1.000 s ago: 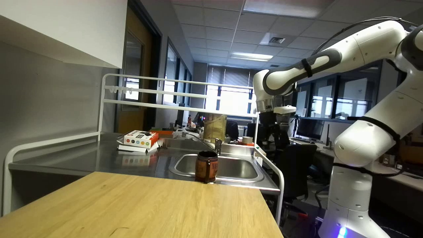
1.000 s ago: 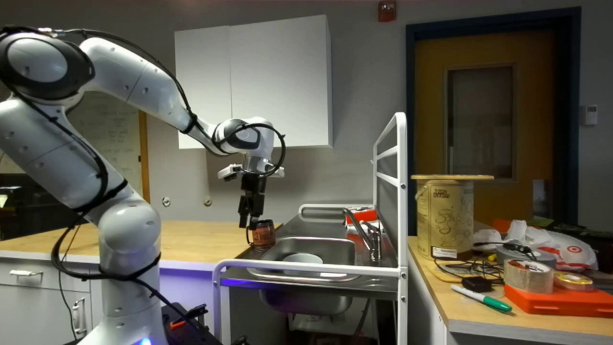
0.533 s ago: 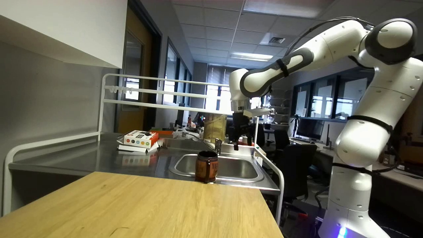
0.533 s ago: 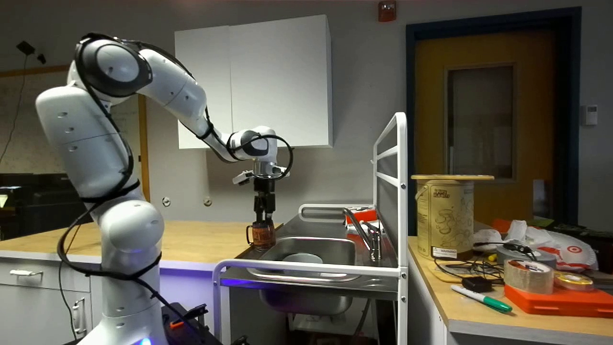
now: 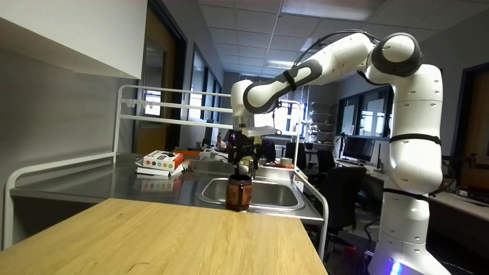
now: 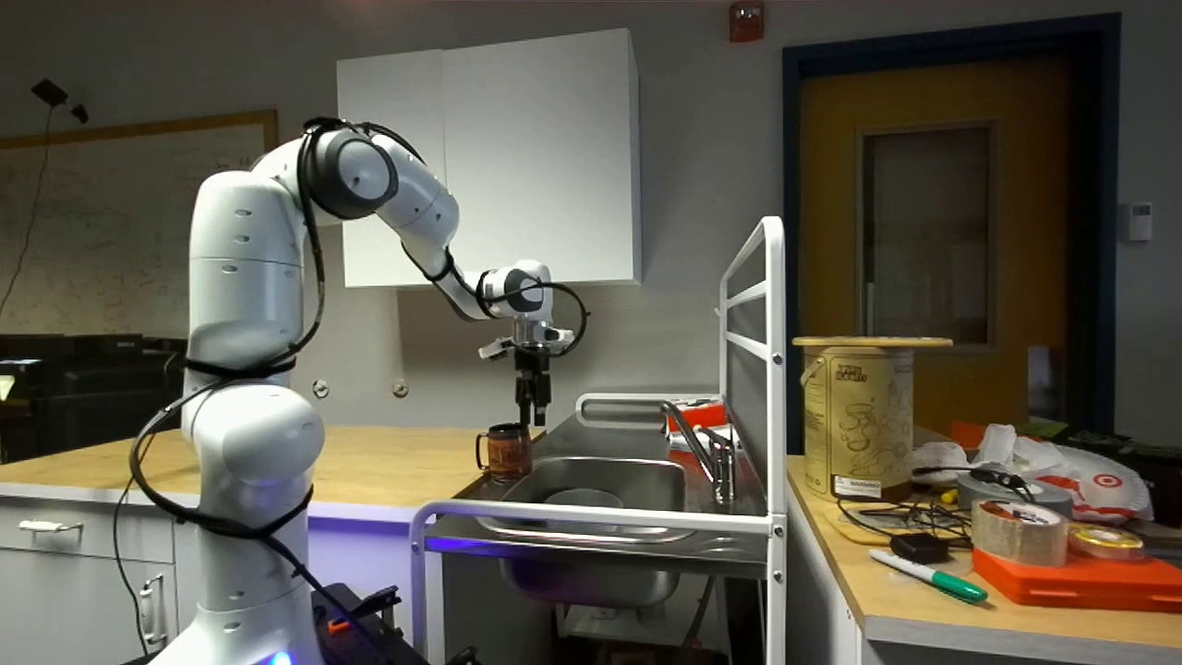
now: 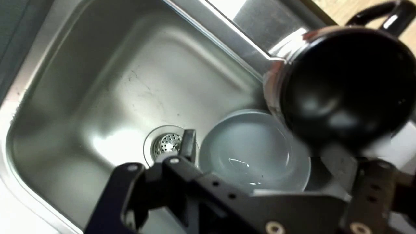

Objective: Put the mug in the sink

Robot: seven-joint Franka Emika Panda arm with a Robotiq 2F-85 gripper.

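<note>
The dark brown mug with amber sides (image 5: 238,194) stands upright on the steel strip between the wooden counter and the basin. It also shows in an exterior view (image 6: 508,453), its handle toward the wood. In the wrist view the mug (image 7: 344,87) is at the upper right, its dark opening facing the camera. The sink (image 7: 130,91) is a steel basin; it shows in both exterior views (image 5: 275,194) (image 6: 637,476). My gripper (image 7: 265,156) is open and empty, its fingers well apart. It hangs pointing down (image 6: 533,416), slightly above the mug's rim and toward the basin side.
A pale grey bowl (image 7: 250,146) lies in the basin beside the drain (image 7: 169,143). The faucet (image 6: 725,471) stands at the basin's back edge. A white tubular rack (image 6: 776,369) borders the sink. A box (image 5: 162,159) lies on the drainboard.
My gripper has swung from the robot's side to above the mug and basin edge, moving left in an exterior view and right in another. The mug has not moved.
</note>
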